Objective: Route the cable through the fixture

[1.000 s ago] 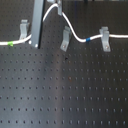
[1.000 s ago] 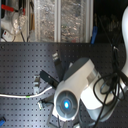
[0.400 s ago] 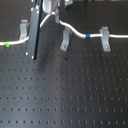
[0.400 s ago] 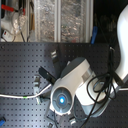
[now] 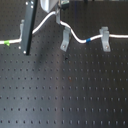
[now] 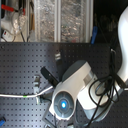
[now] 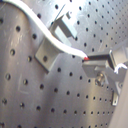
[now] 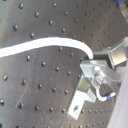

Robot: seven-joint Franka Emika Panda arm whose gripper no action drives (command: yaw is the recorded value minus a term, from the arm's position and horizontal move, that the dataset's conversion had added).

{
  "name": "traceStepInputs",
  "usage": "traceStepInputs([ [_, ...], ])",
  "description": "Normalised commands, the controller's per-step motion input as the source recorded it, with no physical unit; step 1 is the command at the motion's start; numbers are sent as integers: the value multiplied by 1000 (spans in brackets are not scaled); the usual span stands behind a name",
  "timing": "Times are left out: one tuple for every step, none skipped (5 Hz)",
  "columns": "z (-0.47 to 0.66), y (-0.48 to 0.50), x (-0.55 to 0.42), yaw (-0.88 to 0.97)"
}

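Cable (image 7: 52, 37) in pincer (image 7: 97, 59), above fixture (image 5: 65, 38).

All four pictures are soft and low in detail. In the first exterior view the black perforated table (image 5: 65, 95) is evenly lit, with a faint sheen. The second exterior view is dimmer, and a blue light (image 6: 63, 104) glows on the arm. Both wrist views are blurred, with pale glare across the board.
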Motion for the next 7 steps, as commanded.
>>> traceStepInputs([
  [-44,74,76,134],
  [0,36,26,0],
  [0,29,21,206],
  [1,126,113,511],
  [-16,40,124,229],
  [0,28,30,0],
  [-197,118,216,89],
])
